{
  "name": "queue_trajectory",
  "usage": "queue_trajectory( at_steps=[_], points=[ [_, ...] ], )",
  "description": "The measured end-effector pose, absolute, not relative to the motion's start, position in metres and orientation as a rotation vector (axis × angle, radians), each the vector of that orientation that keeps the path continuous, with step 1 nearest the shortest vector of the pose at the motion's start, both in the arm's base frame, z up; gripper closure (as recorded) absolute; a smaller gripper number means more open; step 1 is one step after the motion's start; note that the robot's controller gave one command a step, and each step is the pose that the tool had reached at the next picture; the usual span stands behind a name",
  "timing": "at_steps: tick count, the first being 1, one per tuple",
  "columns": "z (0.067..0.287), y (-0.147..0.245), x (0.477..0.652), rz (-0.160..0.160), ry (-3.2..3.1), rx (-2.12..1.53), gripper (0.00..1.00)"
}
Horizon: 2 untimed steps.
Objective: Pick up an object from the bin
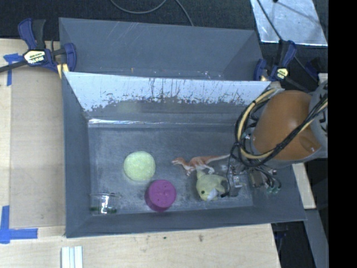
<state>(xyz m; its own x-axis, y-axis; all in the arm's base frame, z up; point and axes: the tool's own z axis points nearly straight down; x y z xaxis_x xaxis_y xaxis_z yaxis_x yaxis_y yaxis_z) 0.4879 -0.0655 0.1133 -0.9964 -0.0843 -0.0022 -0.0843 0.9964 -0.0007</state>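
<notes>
Claw (231, 182) sits low over the floor of the bin (167, 135), at its right end near the front wall, hard against a pale yellow-green lump (206, 187). Whether the claw is apart or together I cannot tell; dark hardware and cables crowd that spot, and nothing reads clearly as gripped.

The lump lies just left of the claw in the view, touching it or very nearly so, and the coming move turns on that. The arm reaches in from the right, so the lump is beyond the claw rather than plainly under it. The lump looks roundish, with no clear long axis (a soft toy, perhaps; too small to say).

Just behind it, toward the back wall, lies a thin orange-brown dinosaur (195, 162), its length running left to right and its right end close to the claw. Well apart to the left are a pale green ball (139, 166) and a magenta disc (160, 195), with a small clear thing (104, 204) in the front left corner.

My judgement: the pick is at the closing-in step, nothing lifted yet, and the dinosaur is near enough to be snagged with the lump.
</notes>
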Motion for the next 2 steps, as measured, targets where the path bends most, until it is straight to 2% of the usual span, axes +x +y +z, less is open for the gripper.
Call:
queue_trajectory(
  at_steps=[2],
  points=[
    [0.1322, -0.0656, 0.4886, -0.002, 3.134, -0.133, 1.0]
  ],
)
